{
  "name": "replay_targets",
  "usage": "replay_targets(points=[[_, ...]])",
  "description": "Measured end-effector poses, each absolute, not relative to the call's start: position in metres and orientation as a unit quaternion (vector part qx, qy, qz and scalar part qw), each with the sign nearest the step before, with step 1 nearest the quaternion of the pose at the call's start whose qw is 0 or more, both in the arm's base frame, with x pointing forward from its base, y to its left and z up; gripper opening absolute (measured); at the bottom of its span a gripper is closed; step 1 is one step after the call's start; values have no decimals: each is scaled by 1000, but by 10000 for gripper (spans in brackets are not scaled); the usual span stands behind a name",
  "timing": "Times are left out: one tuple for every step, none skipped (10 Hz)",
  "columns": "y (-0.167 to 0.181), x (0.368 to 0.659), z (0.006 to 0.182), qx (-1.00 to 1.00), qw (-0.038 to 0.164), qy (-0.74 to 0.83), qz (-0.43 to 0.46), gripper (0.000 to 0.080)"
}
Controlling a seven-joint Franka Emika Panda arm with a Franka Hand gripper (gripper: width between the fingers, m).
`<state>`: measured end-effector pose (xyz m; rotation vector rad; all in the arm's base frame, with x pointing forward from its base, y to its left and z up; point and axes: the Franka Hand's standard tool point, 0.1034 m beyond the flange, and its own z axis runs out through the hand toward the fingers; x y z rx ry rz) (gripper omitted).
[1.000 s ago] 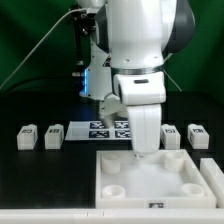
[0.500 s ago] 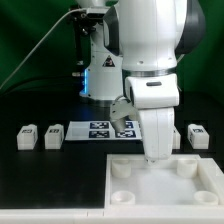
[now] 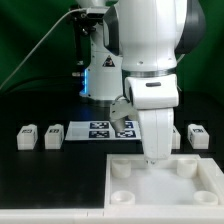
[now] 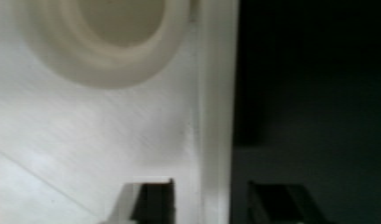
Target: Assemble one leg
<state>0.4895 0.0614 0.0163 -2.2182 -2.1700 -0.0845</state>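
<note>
Small white legs with black-and-white tags stand in a row on the black table: two on the exterior view's left (image 3: 27, 137) (image 3: 54, 134), one on the right (image 3: 197, 135), and another (image 3: 173, 133) half hidden behind the arm. My gripper (image 3: 155, 158) points straight down at the back rim of the large white square piece (image 3: 165, 185). In the wrist view my gripper (image 4: 213, 203) straddles that rim (image 4: 212, 110), with one dark finger (image 4: 155, 202) inside and one outside, open around it. A round corner socket (image 4: 112, 40) lies just ahead.
The marker board (image 3: 103, 129) lies flat behind the square piece, between the legs. The arm's white body hides the middle of the row. A green backdrop closes the far side.
Between one second and half a second ago the gripper and the square piece shifted together toward the exterior view's right. Since then nothing has moved.
</note>
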Motion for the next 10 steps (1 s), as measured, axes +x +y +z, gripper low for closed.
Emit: replay_targets(points=[[61,490,16,-715,19,-699,-27,232],[61,490,16,-715,19,-698,-27,414],[61,490,16,-715,19,-698,-27,549],[60,490,16,-715,19,-698,-27,549],[60,490,16,-715,19,-698,-27,628],[60,490,16,-715,19,-698,-27,643],[60,490,16,-716,19,-698,-27,643],[60,490,16,-716,19,-698,-27,649],[60,490,16,-716,19,-698,-27,649],[59,490,16,-716,19,-697,-27,649]])
